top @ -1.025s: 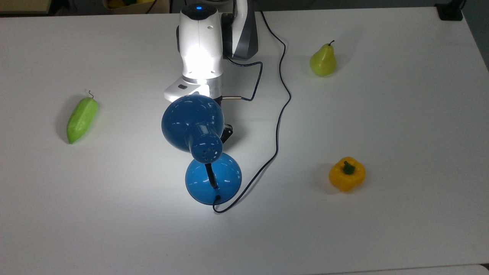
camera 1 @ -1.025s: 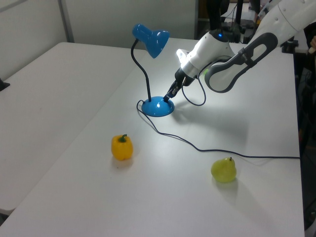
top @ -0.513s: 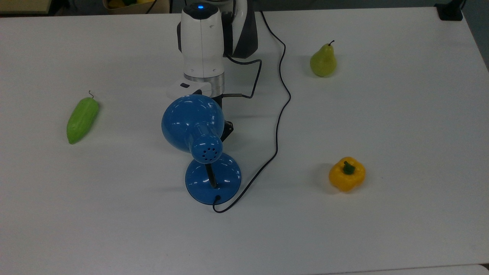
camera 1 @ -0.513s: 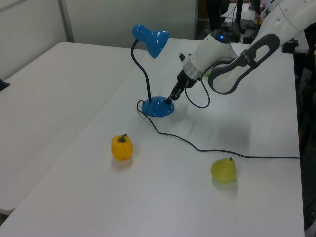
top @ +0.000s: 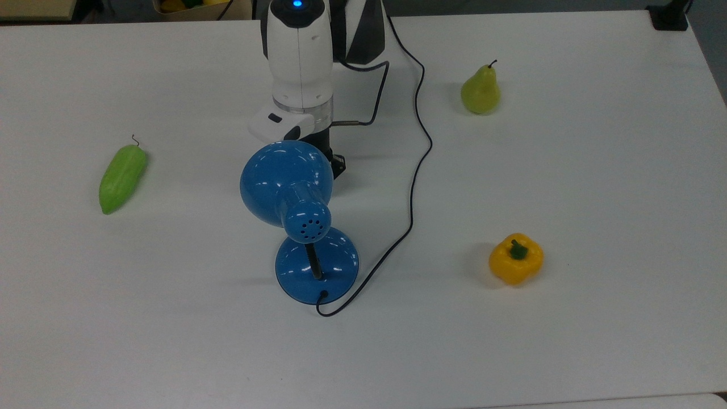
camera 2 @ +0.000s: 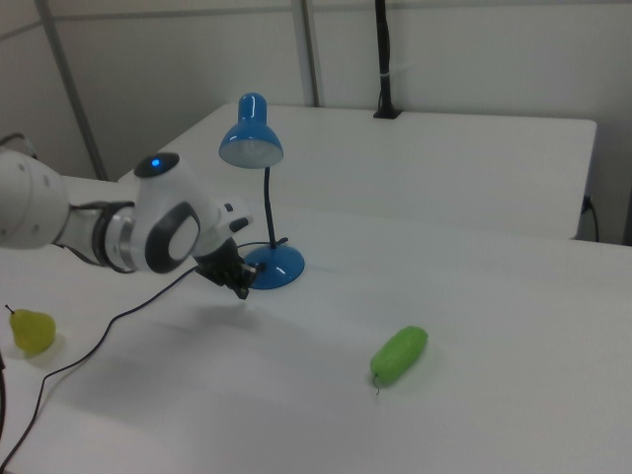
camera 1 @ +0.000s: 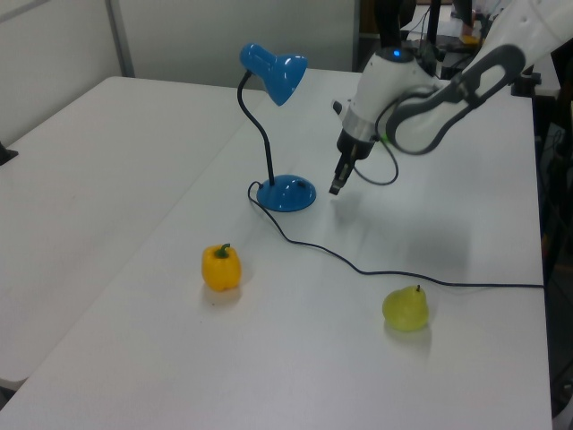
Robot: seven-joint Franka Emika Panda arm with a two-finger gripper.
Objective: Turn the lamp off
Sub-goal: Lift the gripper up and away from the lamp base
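The blue lamp stands mid-table with its dome shade [top: 285, 182] over its round base [top: 317, 264]. No light comes from the shade [camera 2: 251, 144], and the table below it is evenly lit. In the left view my gripper [camera 1: 335, 187] hangs just above the table, a little to the right of the base [camera 1: 286, 193] and clear of it. Its dark fingers [camera 2: 243, 287] are shut on nothing. In the top view the shade hides most of the gripper [top: 337, 163]. The thin black cord [top: 417, 142] runs from the base past my arm.
A green pear [top: 480, 91] sits at the top view's upper right and a yellow bell pepper [top: 515, 258] at its lower right. A long green vegetable [top: 122, 176] lies at the top view's left. The cord [camera 1: 358, 266] trails across the table toward the pear [camera 1: 406, 307].
The bright glow on the table and my arm has gone out. My gripper has come off the lamp base and drawn back from it.
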